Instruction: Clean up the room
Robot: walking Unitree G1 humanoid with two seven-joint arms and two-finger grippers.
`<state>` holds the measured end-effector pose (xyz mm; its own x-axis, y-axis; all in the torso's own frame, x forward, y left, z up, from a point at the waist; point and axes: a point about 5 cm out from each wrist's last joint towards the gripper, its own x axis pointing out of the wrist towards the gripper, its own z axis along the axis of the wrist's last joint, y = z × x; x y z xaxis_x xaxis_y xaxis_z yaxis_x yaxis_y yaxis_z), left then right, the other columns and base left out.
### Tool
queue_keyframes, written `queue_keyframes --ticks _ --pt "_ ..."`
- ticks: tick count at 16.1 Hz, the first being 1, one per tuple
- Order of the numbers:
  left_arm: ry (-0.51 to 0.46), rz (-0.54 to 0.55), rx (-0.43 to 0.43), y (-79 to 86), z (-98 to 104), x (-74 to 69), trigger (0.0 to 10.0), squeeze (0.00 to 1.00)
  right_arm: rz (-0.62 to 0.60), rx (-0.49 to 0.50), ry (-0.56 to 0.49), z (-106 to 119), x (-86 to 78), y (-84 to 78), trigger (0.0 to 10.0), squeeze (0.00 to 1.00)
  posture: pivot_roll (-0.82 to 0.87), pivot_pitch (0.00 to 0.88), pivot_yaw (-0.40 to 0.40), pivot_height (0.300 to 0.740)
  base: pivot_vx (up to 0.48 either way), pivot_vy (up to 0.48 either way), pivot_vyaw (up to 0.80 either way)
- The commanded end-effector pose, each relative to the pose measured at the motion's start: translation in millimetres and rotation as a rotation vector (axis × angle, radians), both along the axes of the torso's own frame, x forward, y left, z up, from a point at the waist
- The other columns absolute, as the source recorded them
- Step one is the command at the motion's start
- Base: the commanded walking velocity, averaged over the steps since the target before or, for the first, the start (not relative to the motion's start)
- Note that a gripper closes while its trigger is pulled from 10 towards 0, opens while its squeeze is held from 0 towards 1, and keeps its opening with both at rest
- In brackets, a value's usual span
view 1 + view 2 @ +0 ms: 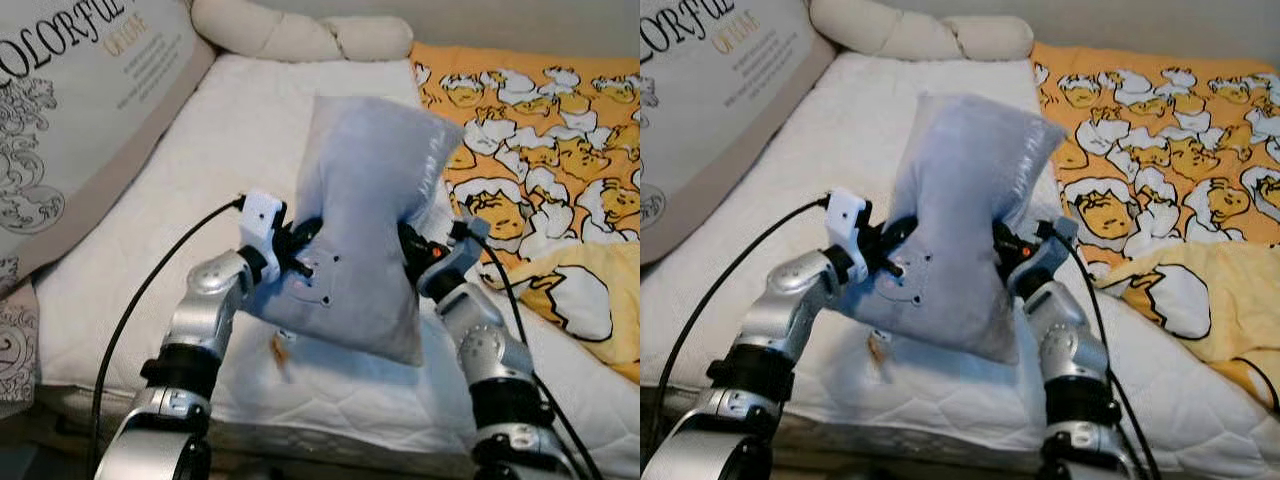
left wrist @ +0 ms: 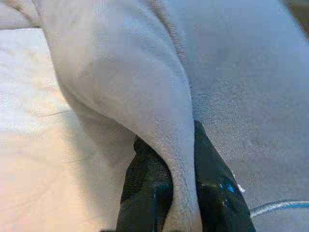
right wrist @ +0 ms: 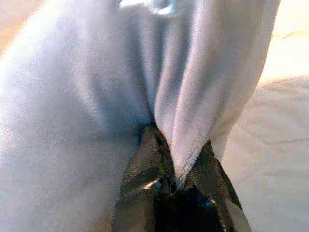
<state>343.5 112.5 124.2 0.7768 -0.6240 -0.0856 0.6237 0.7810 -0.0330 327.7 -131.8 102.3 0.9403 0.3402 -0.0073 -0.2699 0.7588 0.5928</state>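
Between the two silver arms, a pale grey-blue pillow (image 1: 365, 225) hangs lifted above the near edge of the white mattress (image 1: 200, 170), its lower corner dangling just over the quilted surface. The left gripper (image 2: 179, 193) is pinched on a fold of the pillow's fabric at one side, and the right gripper (image 3: 181, 169) is clenched on the seamed edge at the other — a two-sided hold that keeps the soft, sagging thing upright and stops it from swinging or folding over. Judging by the grip, only cloth is caught, not the filling, so a quick move could let it slip.

Just under the pillow a small orange-brown scrap (image 1: 281, 350) lies on the mattress. To the robot's left, a large printed cushion (image 1: 80, 110) leans along the bed's edge, narrowing that side. To the right, an orange cartoon-print blanket (image 1: 540, 130) lies rumpled across the bed. Beyond the pillow the bare white stretch runs toward a cream bolster (image 1: 300, 35) at the head — probably the freest place to set the pillow down.
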Motion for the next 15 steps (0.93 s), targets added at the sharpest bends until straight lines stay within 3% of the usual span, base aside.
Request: queue_keyframes --ticks 1,4,9,10,11,15 --pt "-0.057 -0.002 0.022 -6.9 11 2.3 0.0 0.00 0.002 0.021 -0.056 13 1.9 5.5 0.0 0.00 0.02 0.000 0.010 0.740 0.000 0.000 0.00" --pt "-0.045 0.032 0.052 -4.6 12 1.3 0.0 0.00 0.002 0.015 -0.056 12 -0.9 7.7 0.0 0.00 0.02 0.000 0.013 0.740 0.000 0.000 0.00" --pt "-0.043 0.054 0.022 -5.7 14 -4.0 0.0 0.00 0.010 -0.013 -0.053 11 -3.5 12.1 0.0 0.00 0.02 0.000 0.015 0.740 0.000 0.000 0.00" --pt "-0.069 0.049 0.020 -7.8 16 -5.9 7.6 0.00 -0.013 -0.050 -0.029 7 -3.6 11.1 4.8 0.00 0.03 0.000 0.012 0.740 0.000 0.000 0.00" --pt "-0.082 0.074 0.056 -8.6 17 -5.1 10.0 0.00 -0.031 -0.078 -0.002 3 -2.9 10.2 10.0 0.00 0.03 0.000 0.011 0.740 0.000 0.000 0.00" --pt "-0.062 0.114 0.041 -2.3 17 -1.3 10.0 0.00 -0.012 -0.099 0.017 0 -2.0 12.6 10.0 0.00 0.03 0.000 0.012 0.740 0.000 0.000 0.00"
